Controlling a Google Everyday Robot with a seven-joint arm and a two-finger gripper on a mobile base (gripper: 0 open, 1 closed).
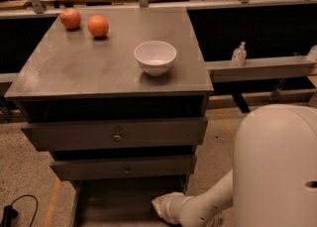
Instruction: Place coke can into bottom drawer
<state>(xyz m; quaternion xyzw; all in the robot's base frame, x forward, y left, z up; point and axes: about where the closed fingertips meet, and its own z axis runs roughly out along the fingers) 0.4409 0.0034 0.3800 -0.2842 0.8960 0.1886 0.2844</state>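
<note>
Cable (12,212) lies on the speckled floor at the far left, beside the cabinet (59,72). On the cabinet's grey top I see two round orange-red fruits at the back left corner, one (70,18) a little behind the other (98,26), near each other but apart. Further right a white bowl (155,57) stands upright, well apart from the fruits.

Below the top, the upper drawer (117,134) and the middle drawer (124,168) are both pushed nearly in, each with a small knob at its centre. Under them the bottom drawer (111,198) is pulled out toward me, its dark floor showing.

The gripper (162,205) sits low over the right side of that drawer's opening, pointing left. I cannot tell how far it is open or whether it has hold of anything. The coke can is not visible to me from here, so I cannot say where it lies or which way its long axis runs.

The white arm (277,171) fills the lower right corner. Behind it, a small clear bottle (239,54) stands upright on a grey ledge (267,66).
</note>
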